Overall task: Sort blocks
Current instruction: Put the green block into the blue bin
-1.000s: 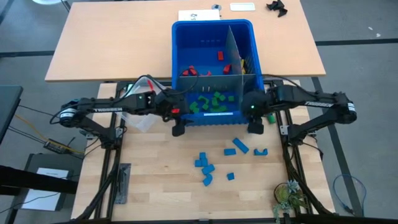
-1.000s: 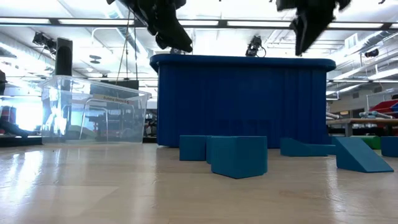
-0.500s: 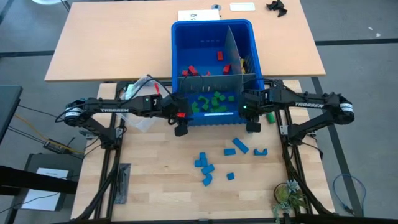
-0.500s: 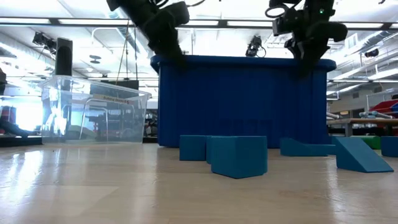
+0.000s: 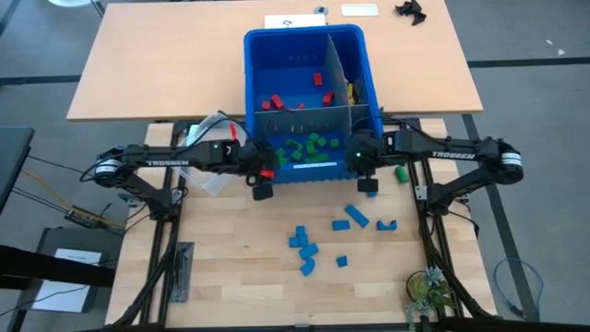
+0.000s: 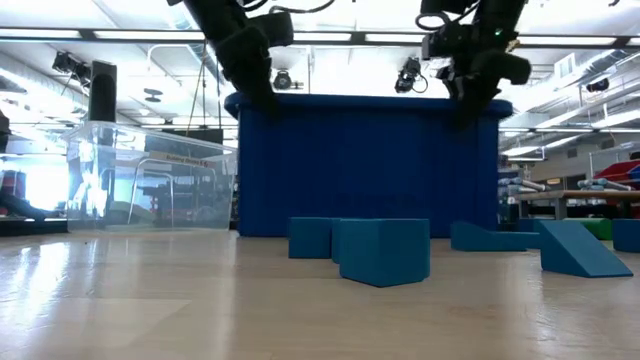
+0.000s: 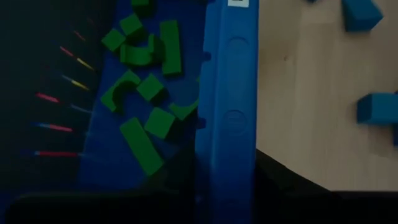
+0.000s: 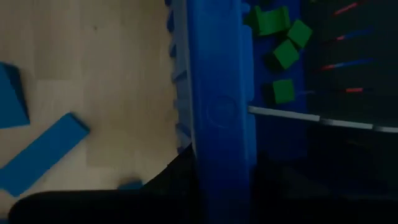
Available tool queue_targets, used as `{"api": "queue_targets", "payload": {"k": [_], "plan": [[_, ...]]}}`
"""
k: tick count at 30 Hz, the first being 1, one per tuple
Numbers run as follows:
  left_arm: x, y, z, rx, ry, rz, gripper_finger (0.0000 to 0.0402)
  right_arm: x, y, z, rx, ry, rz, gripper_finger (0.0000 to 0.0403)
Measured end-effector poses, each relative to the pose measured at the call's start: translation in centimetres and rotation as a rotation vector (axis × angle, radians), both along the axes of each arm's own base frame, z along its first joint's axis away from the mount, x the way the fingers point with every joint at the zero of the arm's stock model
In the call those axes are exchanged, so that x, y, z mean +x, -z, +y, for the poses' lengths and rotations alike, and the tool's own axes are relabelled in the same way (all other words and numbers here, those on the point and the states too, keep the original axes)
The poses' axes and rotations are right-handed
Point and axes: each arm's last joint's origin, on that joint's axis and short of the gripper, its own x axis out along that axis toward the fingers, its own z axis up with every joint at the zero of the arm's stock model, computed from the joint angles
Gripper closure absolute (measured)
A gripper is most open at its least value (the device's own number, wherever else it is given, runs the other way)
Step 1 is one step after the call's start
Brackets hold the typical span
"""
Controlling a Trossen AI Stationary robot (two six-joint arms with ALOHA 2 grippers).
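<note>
The blue bin [image 5: 304, 55] stands at the table's middle, with green blocks [image 5: 309, 148] in its near compartment, red blocks [image 5: 290, 92] at the far left and yellow ones [image 5: 355, 92] at the far right. Several blue blocks [image 5: 302, 244] lie loose on the table in front of it. My left gripper [image 5: 261, 180] is shut on the left part of the bin's near rim. My right gripper [image 5: 366, 175] is shut on the right part. Both also show in the low view, the left [image 6: 262, 95] and the right [image 6: 465, 100]. My left gripper straddles the bin's near wall at its rim [image 7: 227, 143], near the left corner, one finger inside over the green blocks and one outside. The fingers come from above, pointing down. My right gripper straddles the same rim [image 8: 217, 137] near the right corner, one finger inside and one outside, from above.
A clear plastic tub [image 6: 150, 185] stands left of the bin, under my left arm. One green block [image 5: 401, 172] lies on the table right of the bin. Bare wood lies near the table's front edge. A second table top [image 5: 166, 65] joins at the far side.
Both grippers have come down onto the bin's near rim and taken hold, then gone toward the table's left and far edges. The bin has moved with them, left and a little farther away. The loose blue blocks have stayed in place.
</note>
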Motion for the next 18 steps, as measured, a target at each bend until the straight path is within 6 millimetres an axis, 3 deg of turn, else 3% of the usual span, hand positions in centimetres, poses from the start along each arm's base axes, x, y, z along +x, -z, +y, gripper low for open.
{"api": "queue_targets", "payload": {"k": [6,9,13,18], "plan": [[-0.7,-0.1,-0.4,0.0,-0.023,0.082,0.0294,1.5,0.5,0.1,0.047,-0.018,-0.054,0.0314],[-0.8,-0.2,-0.4,-0.008,-0.059,0.095,0.0268,1.8,0.5,0.3,0.041,0.002,-0.077,0.031],[-0.7,0.2,-0.3,-0.009,-0.069,0.102,0.022,2.0,0.3,0.7,0.066,0.038,-0.131,0.0238],[-0.8,0.1,-0.3,0.017,-0.068,0.109,0.0181,1.5,-1.9,1.2,0.101,0.098,-0.13,0.015]]}}
